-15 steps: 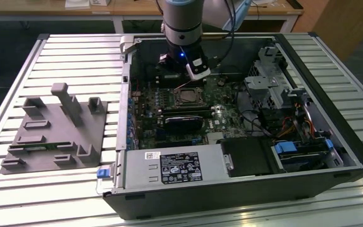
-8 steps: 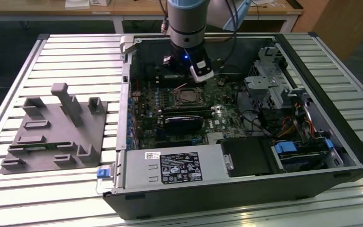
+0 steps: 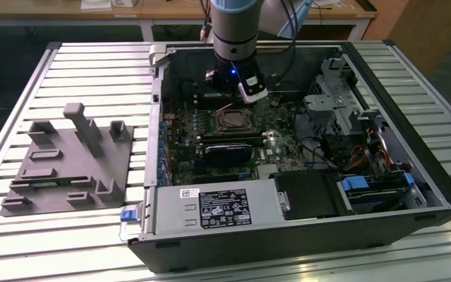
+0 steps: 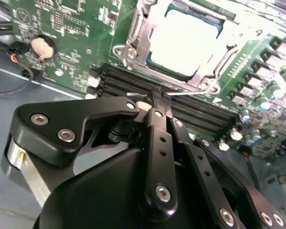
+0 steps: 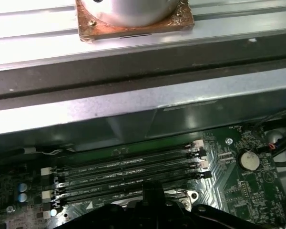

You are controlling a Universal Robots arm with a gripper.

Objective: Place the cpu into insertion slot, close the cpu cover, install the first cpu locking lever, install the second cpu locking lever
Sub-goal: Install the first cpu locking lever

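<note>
Just beyond the gripper [image 4: 156, 99], the seated cpu [image 4: 183, 40].

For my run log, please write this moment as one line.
cpu: in place | cpu cover: down over cpu | fingers: shut on locking lever

One cpu [image 4: 183, 40], one cpu cover [image 4: 135, 34], four memory slots [image 5: 128, 168], one coin battery [image 5: 248, 160] and one claw [image 4: 157, 99].

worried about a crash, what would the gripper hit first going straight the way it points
Probably the thin wire lever right in front of the gripper, then the black memory slots behind it; depth is unclear.
</note>
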